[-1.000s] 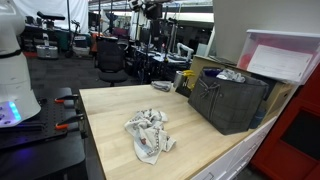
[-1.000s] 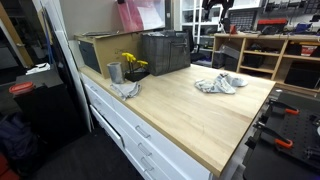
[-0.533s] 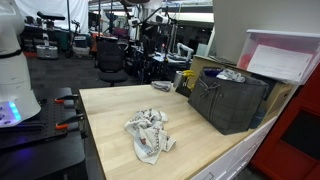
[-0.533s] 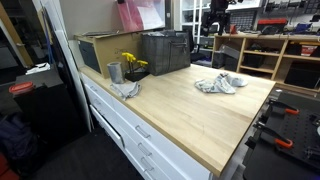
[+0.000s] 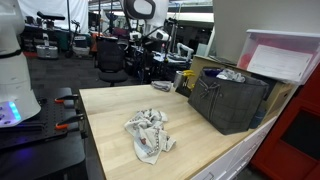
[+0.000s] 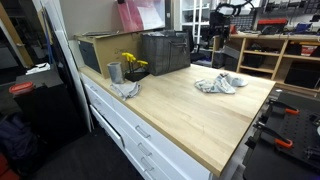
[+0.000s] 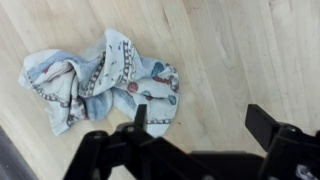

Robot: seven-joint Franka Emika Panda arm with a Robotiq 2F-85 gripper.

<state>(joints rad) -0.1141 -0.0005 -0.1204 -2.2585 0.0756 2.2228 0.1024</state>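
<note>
A crumpled white cloth with blue and red print (image 7: 100, 75) lies on the light wooden tabletop (image 7: 230, 50). It shows in both exterior views (image 5: 148, 133) (image 6: 218, 83). My gripper (image 7: 200, 120) is open and empty. It hangs above bare wood just right of the cloth, with one finger over the cloth's edge. In an exterior view the arm (image 5: 146, 10) reaches in high over the far end of the table, well above the cloth.
A dark mesh basket (image 5: 228, 100) (image 6: 165, 52) stands at one side of the table, with a clear bin with a white lid (image 5: 280, 55) behind it. A second cloth (image 6: 127, 89), a metal cup (image 6: 114, 72) and yellow-handled tools (image 6: 132, 63) sit near the basket.
The arm has shifted above the far end of the table and its white joint now shows larger. The cloths and basket have not moved.
</note>
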